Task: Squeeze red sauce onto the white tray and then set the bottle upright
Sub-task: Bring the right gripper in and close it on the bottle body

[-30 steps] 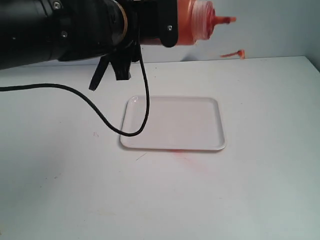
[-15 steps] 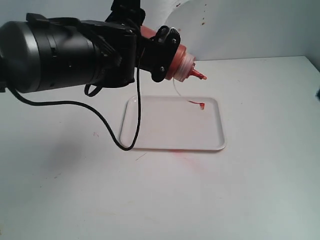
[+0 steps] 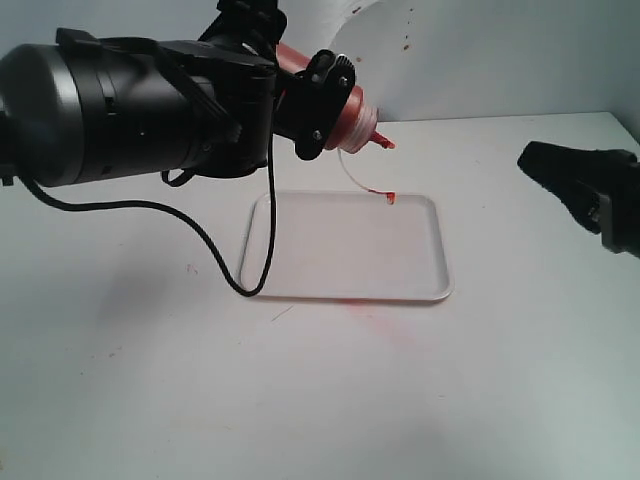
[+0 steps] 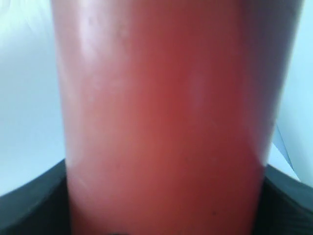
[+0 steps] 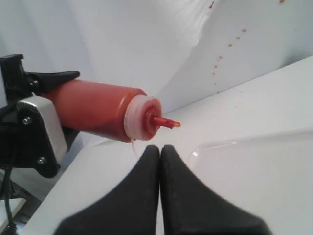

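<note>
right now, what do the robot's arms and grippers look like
Left arm is a bulky black cylinder with a grey band; a thin black cable trails from it. Left gripper is black with screw heads. Right gripper has smooth black tapered fingers.

A lab: plain white table (image 3: 520,390) and backdrop (image 3: 520,55).
</note>
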Controlling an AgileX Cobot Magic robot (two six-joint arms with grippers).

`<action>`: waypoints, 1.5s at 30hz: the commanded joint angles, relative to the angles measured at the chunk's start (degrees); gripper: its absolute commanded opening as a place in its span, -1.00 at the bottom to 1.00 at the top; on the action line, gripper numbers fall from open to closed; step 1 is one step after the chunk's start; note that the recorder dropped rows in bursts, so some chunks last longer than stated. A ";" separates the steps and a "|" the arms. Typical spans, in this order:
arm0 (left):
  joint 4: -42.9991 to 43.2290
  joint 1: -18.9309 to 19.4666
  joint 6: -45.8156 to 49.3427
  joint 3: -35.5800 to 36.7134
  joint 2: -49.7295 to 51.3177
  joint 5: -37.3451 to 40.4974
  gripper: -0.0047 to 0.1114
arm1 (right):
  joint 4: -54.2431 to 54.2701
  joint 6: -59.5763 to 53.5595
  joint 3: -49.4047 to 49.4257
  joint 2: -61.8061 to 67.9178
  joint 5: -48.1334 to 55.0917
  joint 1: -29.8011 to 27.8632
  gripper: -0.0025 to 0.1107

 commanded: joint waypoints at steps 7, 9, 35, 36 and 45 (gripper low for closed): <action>1.96 -0.21 -0.67 -0.30 -0.83 0.68 -0.92 | 3.62 -22.09 -1.57 7.07 -13.55 0.03 -0.96; 1.96 -0.21 -0.67 -0.30 -0.83 0.68 -0.92 | 0.75 -25.77 -3.79 7.07 -12.39 0.03 -0.96; 1.79 -0.21 -0.67 -0.30 -0.83 -2.35 -0.92 | 2.01 -72.30 -23.74 20.27 9.04 17.19 0.90; 1.79 -0.21 -0.67 -0.30 -0.83 -2.35 -0.92 | 3.21 -74.12 -23.93 21.58 7.28 17.19 0.90; 1.79 -0.21 -0.67 -0.30 -0.83 -2.35 -0.92 | 7.36 -72.72 -29.64 28.50 2.84 18.84 0.90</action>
